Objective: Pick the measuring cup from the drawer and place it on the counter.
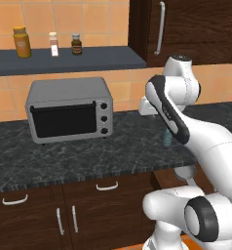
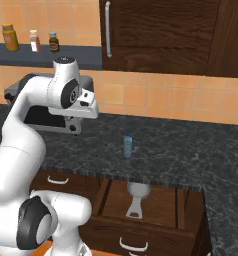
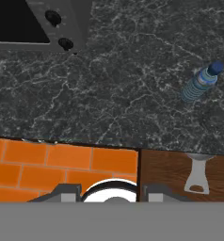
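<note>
Speckled counter [image 2: 191,150] holds toaster oven [image 1: 69,110] and bottle [image 2: 127,145]; claw's opening unclear.

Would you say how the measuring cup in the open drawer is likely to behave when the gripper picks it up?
The measuring cup looks like shiny metal, so probably rigid and somewhat slippery. Its flat handle lies on the drawer floor, likely awkward to pinch. Its bowl sits partly under the counter edge.

The surface [image 2: 191,150] is showing black-grey speckled marbling; the drawer [image 2: 161,205] is showing dark brown wood, the measuring cup [image 2: 137,196] is gleaming grey, and the water bottle [image 2: 127,145] is looking blue-tinted.
</note>
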